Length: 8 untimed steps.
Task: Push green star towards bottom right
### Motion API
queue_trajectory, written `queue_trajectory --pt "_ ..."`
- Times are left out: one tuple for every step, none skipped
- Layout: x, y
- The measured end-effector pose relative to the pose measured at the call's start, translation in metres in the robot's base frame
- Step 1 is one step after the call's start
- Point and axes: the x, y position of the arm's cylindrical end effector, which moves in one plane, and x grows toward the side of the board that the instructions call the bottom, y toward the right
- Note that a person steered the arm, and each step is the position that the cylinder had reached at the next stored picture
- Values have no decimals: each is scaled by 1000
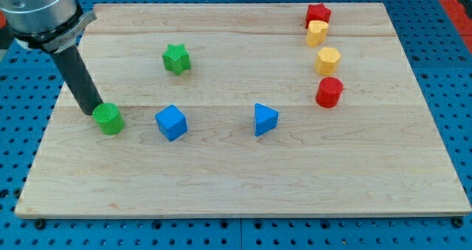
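Observation:
The green star (176,59) lies on the wooden board (243,183) in the upper left part. My tip (94,113) touches the board at the view's left, right against the upper left side of a green cylinder (109,119). The tip is below and to the left of the green star, well apart from it.
A blue cube (171,122) and a blue triangular block (265,119) lie mid-board. At the upper right stand a red star (318,15), a yellow heart (316,33), a yellow hexagon (328,60) and a red cylinder (329,92) in a column.

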Motion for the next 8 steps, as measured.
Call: queue_trajectory --pt "-37 22" --pt "-76 17" --pt "-112 39" --pt "-129 61" --pt "-129 95" --pt "-108 114" --pt "-79 150" --pt "-61 194"
